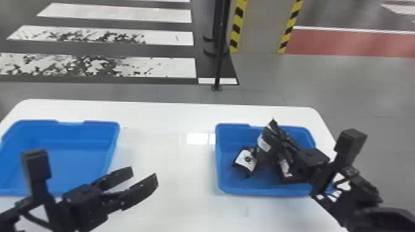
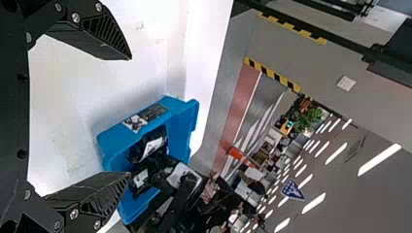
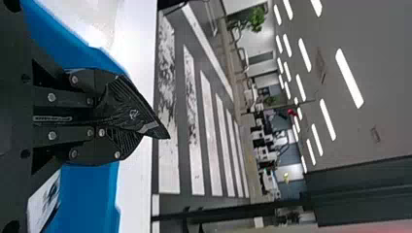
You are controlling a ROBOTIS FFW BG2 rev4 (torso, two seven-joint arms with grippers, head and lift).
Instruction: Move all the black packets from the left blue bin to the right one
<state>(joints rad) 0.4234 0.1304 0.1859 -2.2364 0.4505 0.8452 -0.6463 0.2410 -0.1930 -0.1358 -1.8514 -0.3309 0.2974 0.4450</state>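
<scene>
Blue plastic forms both bins, set apart on the white desk (image 1: 173,200): the left bin (image 1: 102,123) and the right bin (image 1: 217,154).

I read the left tool (image 1: 143,175) as wide, its two black fingers spread with clear space between them. It is positioned above the desk, near the inner side of the left bin.

I read the right tool (image 1: 277,137) as narrow, holding a black packet (image 3: 132,115). The packet is pinched between the two fingers, and part of it projects beyond the fingertips in the right wrist view. The right tool is located over the right bin; I cannot tell whether the held packet touches those below.

More black packets lie inside the right bin. One, with a white label (image 1: 247,159), lies tilted in the left part of the bin; another (image 1: 285,168) lies beside it, partly hidden by the right arm. In the left wrist view, I see a printed label (image 2: 136,122) on the outside wall of the right bin.

Beyond the desk, a black post (image 1: 220,55) stands on the floor, next to white crossing stripes (image 1: 173,69).
</scene>
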